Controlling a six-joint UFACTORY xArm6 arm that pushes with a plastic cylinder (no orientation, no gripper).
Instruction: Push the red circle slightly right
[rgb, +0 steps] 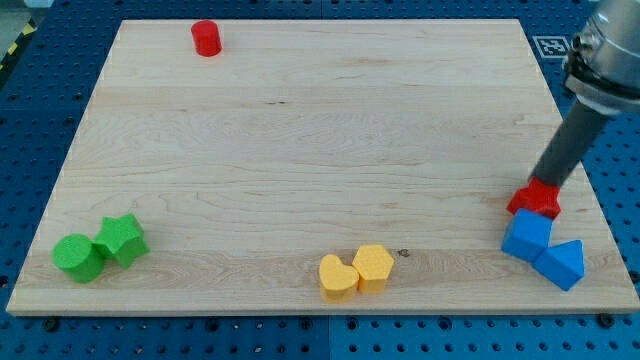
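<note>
The red circle (206, 38) stands near the board's top edge, left of the middle. My rod comes down from the view's upper right, and my tip (545, 183) rests at the top of a red star-like block (535, 199) near the board's right edge. The tip is far to the right of the red circle and well below it.
Two blue blocks (527, 236) (562, 263) lie just below the red block at the lower right. A yellow heart (337, 277) and a yellow hexagon (373, 266) sit at the bottom middle. A green circle (78, 258) and a green star (121, 239) sit at the lower left.
</note>
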